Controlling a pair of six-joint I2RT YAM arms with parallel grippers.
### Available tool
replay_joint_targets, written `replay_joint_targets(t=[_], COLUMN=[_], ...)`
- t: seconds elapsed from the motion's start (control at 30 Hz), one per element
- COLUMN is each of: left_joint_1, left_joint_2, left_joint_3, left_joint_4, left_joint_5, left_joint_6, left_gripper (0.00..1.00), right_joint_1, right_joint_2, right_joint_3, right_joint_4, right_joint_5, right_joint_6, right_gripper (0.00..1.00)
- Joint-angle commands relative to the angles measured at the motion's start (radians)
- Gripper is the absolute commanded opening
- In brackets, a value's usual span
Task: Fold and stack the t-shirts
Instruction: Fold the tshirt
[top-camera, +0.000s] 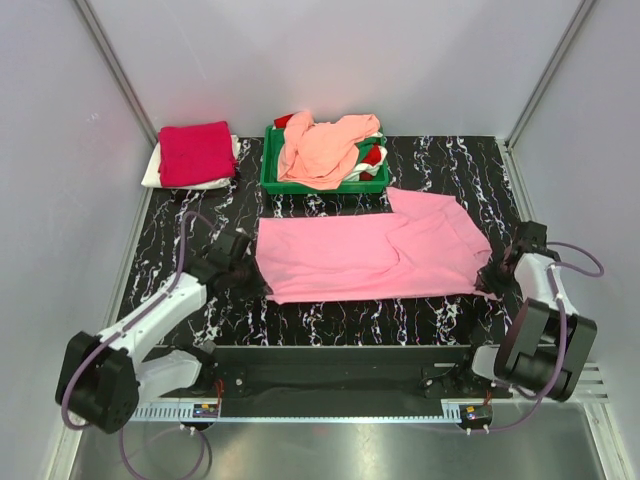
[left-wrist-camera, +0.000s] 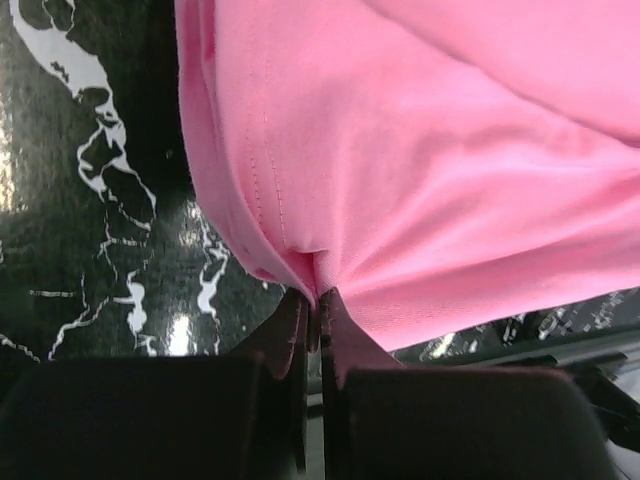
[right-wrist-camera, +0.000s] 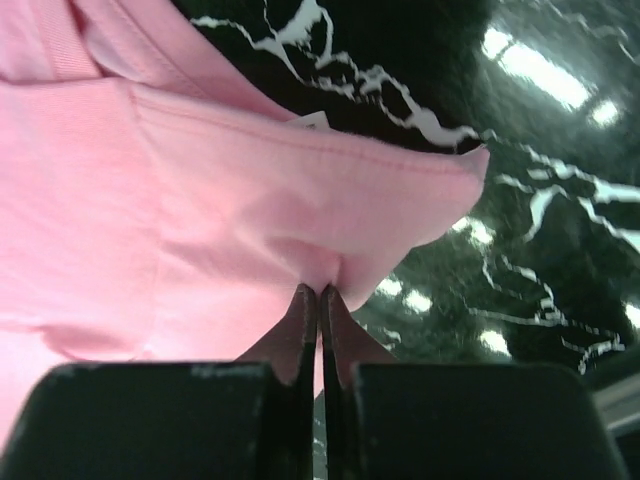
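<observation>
A pink t-shirt (top-camera: 370, 255) lies folded lengthwise across the middle of the black marbled table. At its near left corner my left gripper (top-camera: 256, 283) is shut on the hem; the pink t-shirt (left-wrist-camera: 420, 180) puckers into the left gripper (left-wrist-camera: 320, 300). My right gripper (top-camera: 490, 280) is shut on the near right corner, where the pink t-shirt (right-wrist-camera: 200, 200) bunches into the right gripper (right-wrist-camera: 320, 292). A folded crimson t-shirt (top-camera: 196, 152) rests on a white one (top-camera: 152, 172) at the back left. A peach t-shirt (top-camera: 322, 148) is heaped in the green tray (top-camera: 272, 178).
The green tray stands at the back centre with more red and white cloth (top-camera: 372, 152) under the peach heap. Grey walls close in the table on three sides. The arm bases and a metal rail (top-camera: 330, 410) run along the near edge.
</observation>
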Motion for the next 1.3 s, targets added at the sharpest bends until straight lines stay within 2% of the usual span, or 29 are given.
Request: replay_joint_targets(t=[0.0,0.03,0.07,0.1,0.13,0.17,0.23,0.27,0.37,0.43,0.5,0.57,0.63,0.7,0.83,1.0,1.27], left_joint_1=[0.001,0.001,0.001,0.001,0.001,0.001,0.001,0.002,0.002,0.004,0.005,0.011,0.025,0.037,0.071,0.085,0.09], left_joint_2=[-0.059,-0.067,-0.08,-0.088,-0.094,-0.109,-0.128,-0.143,-0.149,-0.143,-0.134,-0.136,-0.145,-0.148,-0.151,-0.139,-0.131], left_joint_3=[-0.033,-0.052,-0.062,-0.069,-0.068,-0.059,-0.024,0.024,0.122,0.159,0.191,0.197,0.181,0.161,0.15,0.145,0.144], left_joint_4=[-0.107,-0.11,-0.109,-0.112,-0.119,-0.124,-0.156,-0.168,-0.222,-0.241,-0.253,-0.248,-0.221,-0.189,-0.179,-0.17,-0.17], left_joint_5=[-0.025,-0.011,0.011,0.021,0.038,0.058,0.055,0.034,-0.038,-0.067,-0.106,-0.109,-0.095,-0.057,-0.041,-0.029,-0.031], left_joint_6=[-0.02,-0.02,-0.016,-0.01,-0.003,0.019,0.059,0.105,0.203,0.246,0.297,0.332,0.34,0.342,0.345,0.346,0.345], left_gripper=[0.07,0.19,0.23,0.29,0.4,0.68,0.82,0.92,0.98,0.99,0.98,0.98,0.99,0.98,0.99,0.98,0.98], right_joint_1=[-0.012,-0.012,-0.012,-0.012,-0.012,-0.012,-0.012,-0.01,-0.007,0.005,0.031,0.06,0.078,0.101,0.151,0.2,0.247], right_joint_2=[-0.099,-0.128,-0.142,-0.159,-0.174,-0.188,-0.185,-0.181,-0.109,0.028,0.147,0.337,0.515,0.657,0.856,1.014,1.057], right_joint_3=[-0.01,-0.009,-0.009,-0.007,-0.007,0.015,0.066,0.125,0.256,0.343,0.498,0.672,0.84,0.928,1.167,1.292,1.251], right_joint_4=[-0.068,-0.078,-0.1,-0.103,-0.095,-0.095,-0.094,-0.073,0.034,0.062,0.066,0.037,-0.008,-0.005,-0.061,-0.095,-0.06], right_joint_5=[0.063,0.055,0.048,0.043,0.035,0.032,-0.033,-0.05,-0.176,-0.204,-0.21,-0.235,-0.232,-0.264,-0.242,-0.221,-0.21], right_joint_6=[0.056,0.056,0.06,0.063,0.065,0.059,0.038,0.022,-0.015,-0.035,-0.076,-0.114,-0.127,-0.13,-0.16,-0.183,-0.187], right_gripper=[0.0,0.0,0.09,0.39,0.6,0.77,0.94,0.95,0.95,0.95,0.95,0.93,0.93,0.91,0.88,0.85,0.81])
